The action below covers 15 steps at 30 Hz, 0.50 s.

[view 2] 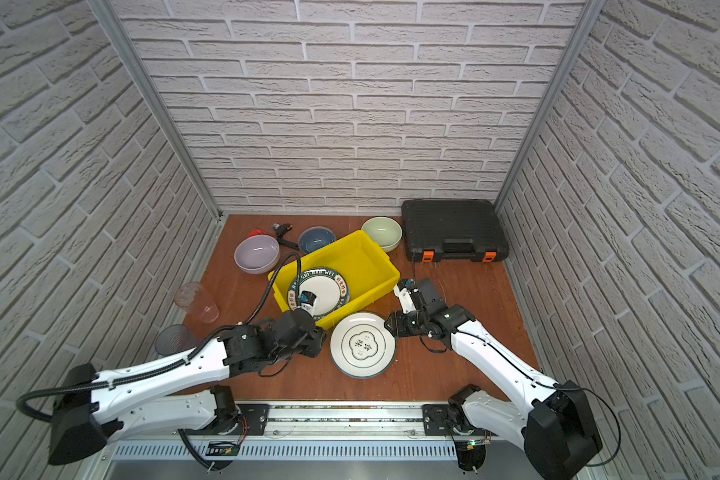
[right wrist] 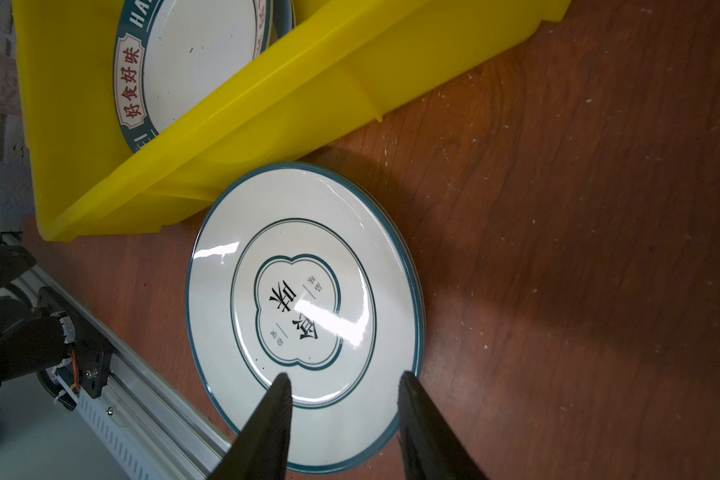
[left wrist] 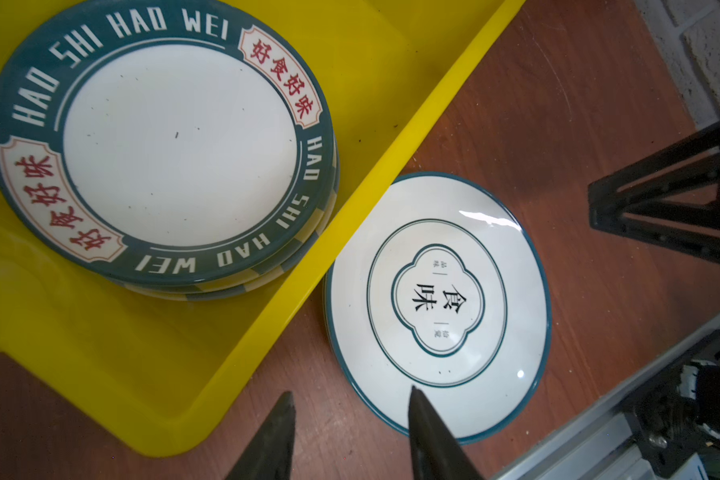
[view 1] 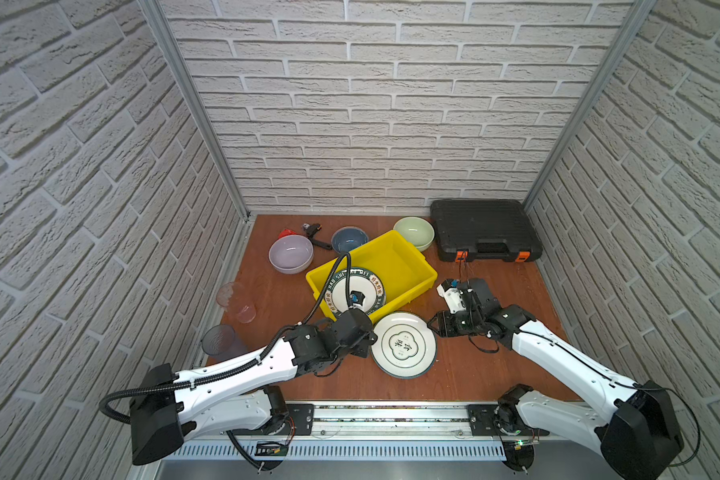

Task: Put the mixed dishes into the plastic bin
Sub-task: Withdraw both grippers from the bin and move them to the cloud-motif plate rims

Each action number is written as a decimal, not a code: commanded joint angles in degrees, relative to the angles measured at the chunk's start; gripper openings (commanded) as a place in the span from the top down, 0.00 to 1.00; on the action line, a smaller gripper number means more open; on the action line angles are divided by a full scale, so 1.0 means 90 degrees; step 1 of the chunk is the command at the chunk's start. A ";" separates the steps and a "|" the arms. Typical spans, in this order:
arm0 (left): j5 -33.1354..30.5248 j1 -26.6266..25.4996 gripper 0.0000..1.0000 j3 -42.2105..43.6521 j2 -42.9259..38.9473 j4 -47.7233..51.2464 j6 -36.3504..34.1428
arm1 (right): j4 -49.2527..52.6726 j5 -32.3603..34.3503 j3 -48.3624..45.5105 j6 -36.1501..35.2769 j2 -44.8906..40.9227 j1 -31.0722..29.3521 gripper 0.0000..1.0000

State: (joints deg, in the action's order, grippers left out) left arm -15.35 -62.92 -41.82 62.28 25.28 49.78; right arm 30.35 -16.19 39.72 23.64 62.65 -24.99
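A white printed plate lies flat on the table in front of the yellow plastic bin. My left gripper is open at the plate's left rim, one finger over the plate, the other over bare table. My right gripper is open at the plate's right rim, holding nothing. Inside the bin, a lettered white plate rests on a striped plate.
A lilac bowl, dark-blue bowl and pale-green bowl stand behind the bin. Two tinted tumblers stand at the left edge. A wrench and a black case sit at the back.
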 commanded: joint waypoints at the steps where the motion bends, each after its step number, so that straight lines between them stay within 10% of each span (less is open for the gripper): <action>1: -0.0357 -0.0250 0.57 0.0092 0.0376 -0.0630 0.0484 | -0.0352 -0.0240 -0.0204 0.0103 -0.0149 0.0055 0.58; 15: -0.1181 -0.0850 0.61 -0.0139 0.1974 -0.0613 0.1733 | -0.0773 -0.0321 -0.1090 0.0369 -0.0348 0.0093 0.62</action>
State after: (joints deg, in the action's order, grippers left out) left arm -22.48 -69.95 -41.74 79.00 19.73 62.52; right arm 26.24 -18.35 30.85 26.35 59.99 -24.43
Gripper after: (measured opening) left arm 0.389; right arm 0.379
